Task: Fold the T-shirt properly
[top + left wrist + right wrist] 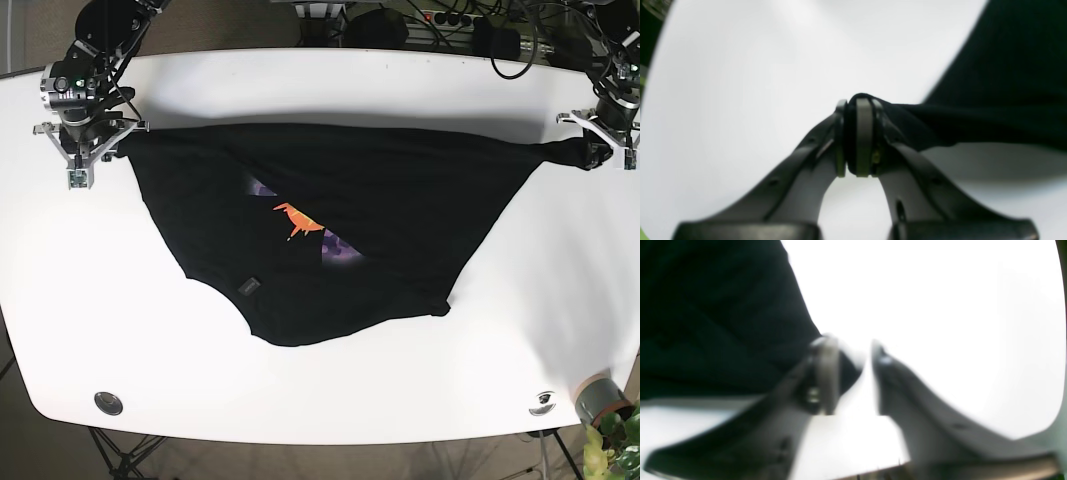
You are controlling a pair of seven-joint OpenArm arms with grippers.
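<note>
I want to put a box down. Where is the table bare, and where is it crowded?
Bare: the table between the T-shirt hem and the near edge, and the strip behind the shirt. Crowded: both ends, at the left gripper and right gripper.

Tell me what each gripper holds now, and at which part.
The left gripper is shut on a bunched corner of the black T-shirt. The right gripper is open beside the shirt's other end and holds nothing.
</note>
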